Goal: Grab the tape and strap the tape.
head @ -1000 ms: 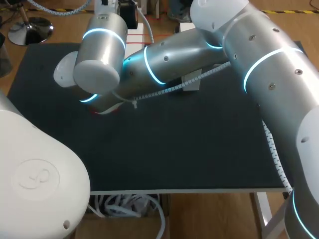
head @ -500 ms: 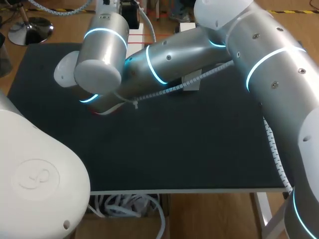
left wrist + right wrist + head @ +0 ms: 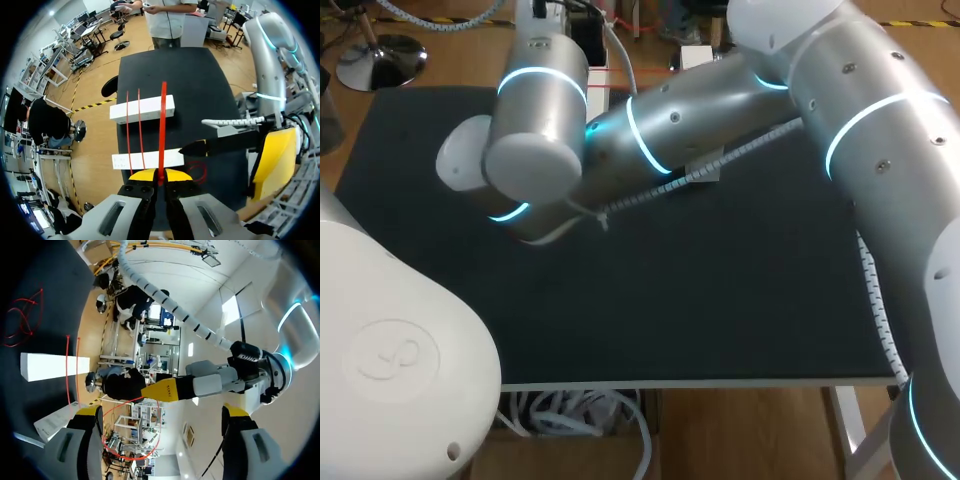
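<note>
Tape: clamped it tight in the left gripper, strung it across two white blocks; spread the right gripper wide apart.

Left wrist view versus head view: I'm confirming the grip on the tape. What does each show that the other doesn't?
Only the left wrist view shows the left gripper shut on the red tape, which runs ahead over a near white block and a far white block. Only the head view shows the right arm stretched from the right across the black table, hiding that grip. Both show the table and the right arm's silver links.
</note>
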Controlling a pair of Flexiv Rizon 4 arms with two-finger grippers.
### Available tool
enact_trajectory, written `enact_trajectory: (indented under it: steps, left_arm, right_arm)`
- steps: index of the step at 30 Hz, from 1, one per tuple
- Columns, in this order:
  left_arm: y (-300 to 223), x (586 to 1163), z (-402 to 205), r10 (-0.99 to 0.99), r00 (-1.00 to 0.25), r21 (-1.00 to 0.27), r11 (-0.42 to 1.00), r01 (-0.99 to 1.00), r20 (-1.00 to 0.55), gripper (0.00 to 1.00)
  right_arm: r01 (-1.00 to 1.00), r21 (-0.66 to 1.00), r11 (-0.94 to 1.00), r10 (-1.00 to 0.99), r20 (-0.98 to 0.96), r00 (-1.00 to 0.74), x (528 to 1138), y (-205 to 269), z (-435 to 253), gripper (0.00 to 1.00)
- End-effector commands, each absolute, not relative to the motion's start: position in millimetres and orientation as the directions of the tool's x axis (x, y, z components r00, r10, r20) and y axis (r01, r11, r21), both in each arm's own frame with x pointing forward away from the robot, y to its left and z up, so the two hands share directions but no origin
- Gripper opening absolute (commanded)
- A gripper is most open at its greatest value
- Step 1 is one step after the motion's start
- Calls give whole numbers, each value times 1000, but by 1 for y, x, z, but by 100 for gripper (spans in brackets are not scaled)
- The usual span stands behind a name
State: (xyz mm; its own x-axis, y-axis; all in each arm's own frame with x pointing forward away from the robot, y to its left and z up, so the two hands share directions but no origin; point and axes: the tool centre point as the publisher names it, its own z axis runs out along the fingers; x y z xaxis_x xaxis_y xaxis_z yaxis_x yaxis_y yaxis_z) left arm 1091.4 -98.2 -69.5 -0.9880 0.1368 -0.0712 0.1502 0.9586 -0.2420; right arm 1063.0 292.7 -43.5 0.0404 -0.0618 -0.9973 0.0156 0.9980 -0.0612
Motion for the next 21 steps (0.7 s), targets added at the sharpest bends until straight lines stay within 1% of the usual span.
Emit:
enact_trajectory:
  steps: [1, 16, 19, 21]
  left_arm:
    - [-98, 1091, -68, 136, -988, -238, 960, 149, -70, 0]
    - [-98, 1091, -68, 136, -988, -238, 960, 149, -70, 0]
    - [-97, 1090, -72, 110, -993, -218, 969, 118, -45, 0]
    - [-91, 1088, -77, 69, -998, -168, 983, 70, -7, 0]
  right_arm:
    - [-27, -71, 997, -70, -997, 29, 1051, 282, -43, 100]
    - [-57, -109, 992, -108, -994, 21, 1031, 258, -53, 100]
    - [-64, -111, 992, -110, -994, 22, 1028, 257, -54, 100]
    - [-71, -111, 991, -109, -994, 25, 1027, 256, -53, 100]
